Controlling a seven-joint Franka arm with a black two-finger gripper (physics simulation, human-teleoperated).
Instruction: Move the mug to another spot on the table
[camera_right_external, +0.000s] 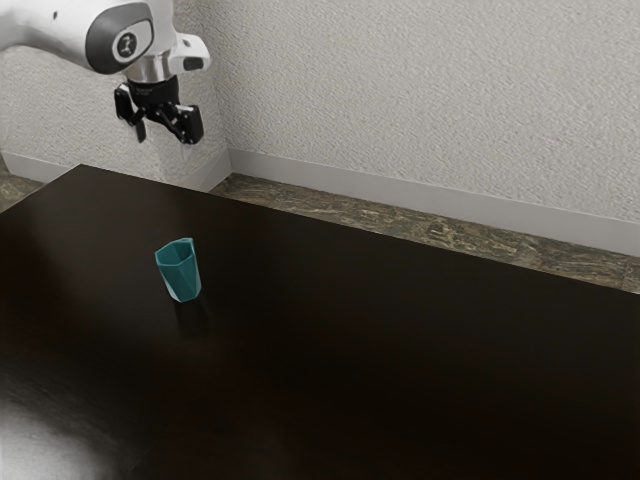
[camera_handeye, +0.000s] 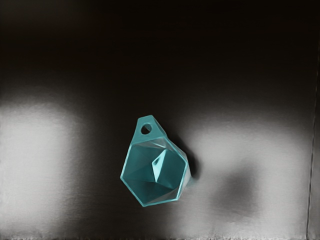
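1. Gripper (camera_right_external: 166, 128) hovering high over the table (camera_right_external: 420, 360), fingers spreading wide and gripping nothing.
2. Teal faceted mug (camera_right_external: 179, 270) (camera_handeye: 155, 167) standing upright on the dark tabletop, well below the gripper and touching nothing else.
3. Wrist camera looking down into the mug, its interior showing bare teal facets, its handle loop jutting from the side.

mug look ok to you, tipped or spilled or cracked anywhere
Nothing stands out. The teal mug stands upright on the dark table, its faceted body and small handle whole, with nothing inside and no spill around it. The open pincer hangs above it, apart.
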